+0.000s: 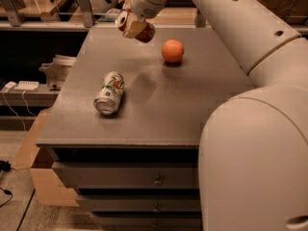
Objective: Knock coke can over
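The red coke can (146,33) is off the table, tilted with its silver top toward the left, above the far left part of the grey table top (163,105). My gripper (134,27) is shut on it, with a beige finger pad (135,28) across the can's side. The arm reaches in from the upper right, and its large white segments fill the right side of the camera view. The can's shadow falls on the table between the other can and the orange.
A white-and-green soda can (109,93) lies on its side at the table's left. An orange (172,50) sits at the far middle. Drawers (154,179) are under the table top. A cardboard box (33,148) and cables are on the floor at left; shelving stands behind.
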Controlling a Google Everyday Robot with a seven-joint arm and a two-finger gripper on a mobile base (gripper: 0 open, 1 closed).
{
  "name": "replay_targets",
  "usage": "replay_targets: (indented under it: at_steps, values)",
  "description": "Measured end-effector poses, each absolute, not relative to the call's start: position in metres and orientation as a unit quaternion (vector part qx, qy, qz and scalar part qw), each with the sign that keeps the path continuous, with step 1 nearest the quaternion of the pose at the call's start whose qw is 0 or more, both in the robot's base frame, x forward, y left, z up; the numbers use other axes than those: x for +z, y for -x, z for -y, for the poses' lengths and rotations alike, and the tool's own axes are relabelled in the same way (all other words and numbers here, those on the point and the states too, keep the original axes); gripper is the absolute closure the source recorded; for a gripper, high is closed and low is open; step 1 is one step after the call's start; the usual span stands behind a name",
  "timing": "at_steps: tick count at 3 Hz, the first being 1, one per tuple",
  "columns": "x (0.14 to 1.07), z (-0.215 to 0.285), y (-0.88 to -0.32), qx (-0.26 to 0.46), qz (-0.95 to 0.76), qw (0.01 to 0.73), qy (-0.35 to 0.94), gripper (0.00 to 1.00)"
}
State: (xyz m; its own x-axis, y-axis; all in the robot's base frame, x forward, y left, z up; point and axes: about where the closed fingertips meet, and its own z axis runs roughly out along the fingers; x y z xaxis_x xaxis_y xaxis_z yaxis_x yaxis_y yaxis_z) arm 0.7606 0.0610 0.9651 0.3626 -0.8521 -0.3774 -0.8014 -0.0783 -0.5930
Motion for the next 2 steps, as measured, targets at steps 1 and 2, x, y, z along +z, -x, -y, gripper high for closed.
replay_targets:
  at_steps: [1,2]
  values:
    - [0.964,-0.072,-0.756,-0.057,-0.527,0.357,0.769,1.0]
    - [0.96,-0.088,-0.747,-0.095,-0.476,0.312,0.817,1.0]
